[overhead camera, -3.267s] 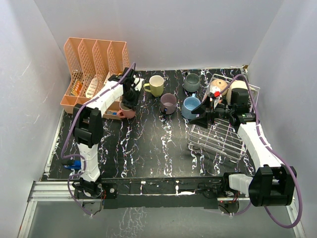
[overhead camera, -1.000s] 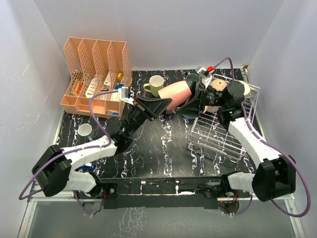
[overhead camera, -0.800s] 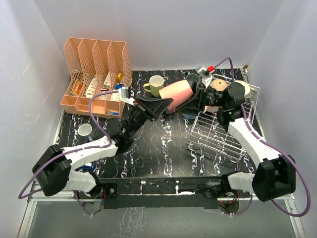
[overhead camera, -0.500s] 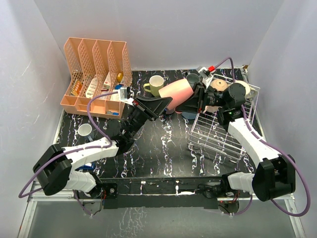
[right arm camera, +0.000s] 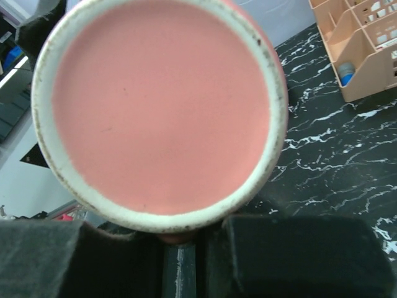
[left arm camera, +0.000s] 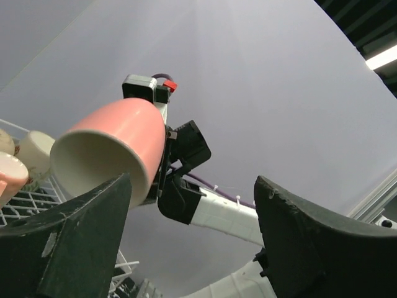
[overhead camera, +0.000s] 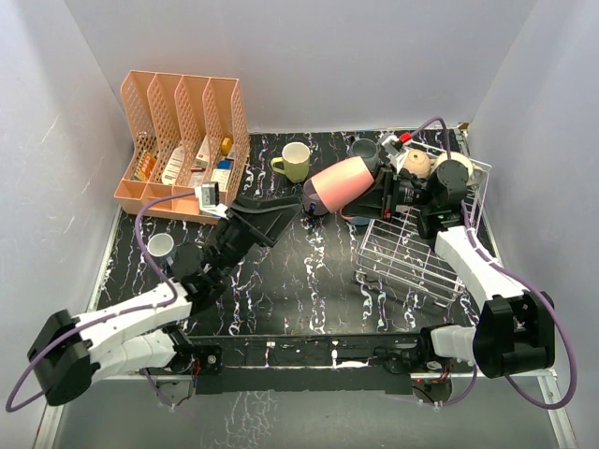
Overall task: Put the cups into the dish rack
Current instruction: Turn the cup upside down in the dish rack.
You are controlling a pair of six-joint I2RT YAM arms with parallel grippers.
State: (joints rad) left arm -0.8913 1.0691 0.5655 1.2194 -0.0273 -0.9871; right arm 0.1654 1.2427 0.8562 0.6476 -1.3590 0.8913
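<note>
Two hands face each other above the black marbled tabletop in the top view. Right hand: clamped on the pink mug. The mug is held off the surface, tilted on its side with its mouth toward the left arm, just left of the dish rack. Left hand: spread apart, holding nothing, near the mug's mouth but not touching it. A tan mug and a cream mug sit in the rack's far end. A yellow-green mug and a grey mug stand on the tabletop; a white mug stands well apart at the left. A peach organizer occupies the far left corner.

Left wrist view: both fingers are wide apart. The pink mug's open mouth shows beyond them, with the right hand behind it.

Right wrist view: the mug's base fills the frame. The pads lie along the bottom edge; their contact with the mug is hidden.
</note>
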